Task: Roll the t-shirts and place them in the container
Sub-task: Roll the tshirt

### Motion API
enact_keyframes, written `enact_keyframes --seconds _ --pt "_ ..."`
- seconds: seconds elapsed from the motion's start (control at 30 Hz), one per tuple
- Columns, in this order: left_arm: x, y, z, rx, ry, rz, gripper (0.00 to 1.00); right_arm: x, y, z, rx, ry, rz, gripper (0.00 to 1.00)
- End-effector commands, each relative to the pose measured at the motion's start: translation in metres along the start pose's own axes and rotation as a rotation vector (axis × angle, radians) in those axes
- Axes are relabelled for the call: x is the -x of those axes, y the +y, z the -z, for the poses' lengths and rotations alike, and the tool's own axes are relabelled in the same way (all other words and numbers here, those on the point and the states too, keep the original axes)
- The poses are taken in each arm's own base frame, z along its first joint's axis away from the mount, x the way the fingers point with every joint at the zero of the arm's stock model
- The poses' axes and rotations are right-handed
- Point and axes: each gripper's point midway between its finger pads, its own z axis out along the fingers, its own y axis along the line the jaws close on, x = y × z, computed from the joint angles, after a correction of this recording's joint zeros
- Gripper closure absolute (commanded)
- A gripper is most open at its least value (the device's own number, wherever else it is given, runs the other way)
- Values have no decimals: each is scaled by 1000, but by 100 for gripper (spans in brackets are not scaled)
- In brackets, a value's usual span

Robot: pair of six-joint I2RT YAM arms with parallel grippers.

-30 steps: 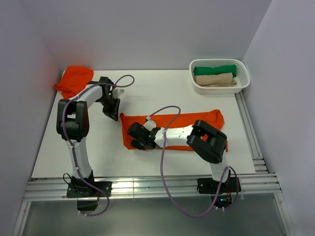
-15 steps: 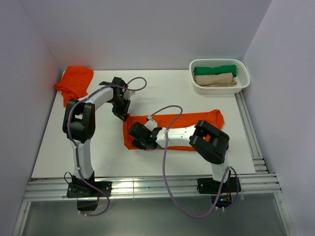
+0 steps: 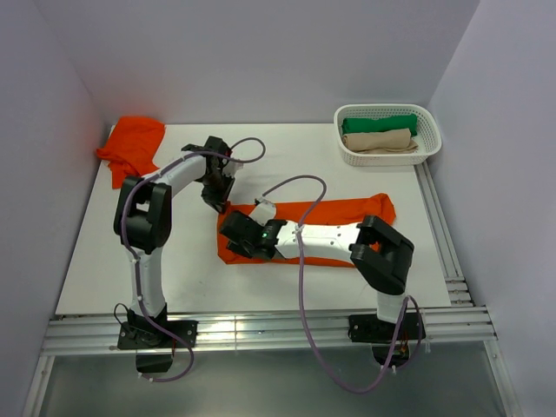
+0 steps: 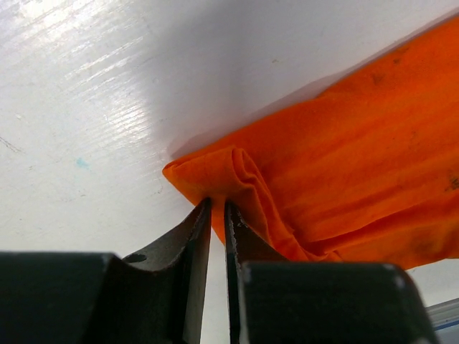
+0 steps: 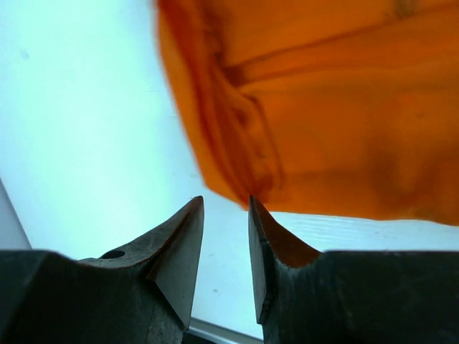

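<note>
An orange t-shirt point(image 3: 334, 213) lies folded into a long band across the middle of the white bench point(image 3: 113, 261). The left gripper point(image 4: 217, 209) has its jaws nearly together, pinching a fold at the band's 10 o'clock corner. The right gripper point(image 5: 226, 208) sits at the 8 o'clock corner, jaws parted, nothing between them. A 2nd orange t-shirt point(image 3: 132, 143) lies bunched at 10 o'clock. A white mesh basket point(image 3: 387, 156) at 2 o'clock holds green and tan cloth.

Two white-and-black arms on black bases

Left arm point(image 3: 143, 217) and right arm point(image 3: 382, 256) have white links, bulky black joints, looping purple cables, dark wedge-shaped fingers point(image 5: 176, 251).
</note>
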Motion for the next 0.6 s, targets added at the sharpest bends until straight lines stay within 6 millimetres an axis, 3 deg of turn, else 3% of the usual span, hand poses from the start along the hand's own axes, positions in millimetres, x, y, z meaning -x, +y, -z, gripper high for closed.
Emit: enact_keyframes --seconds 0.0,0.13,0.27,0.57 --pt "17 -5 14 19 -54 -21 81 20 24 9 1 -79 75 60" --pt "19 -9 14 26 -52 -31 81 22 33 -1 -50 -93 163 62" --pt "19 -10 14 27 -50 -32 81 15 29 -18 -93 -76 207 66" --pt "18 -10 13 30 -47 -33 80 -4 -9 -35 -217 -21 210 78"
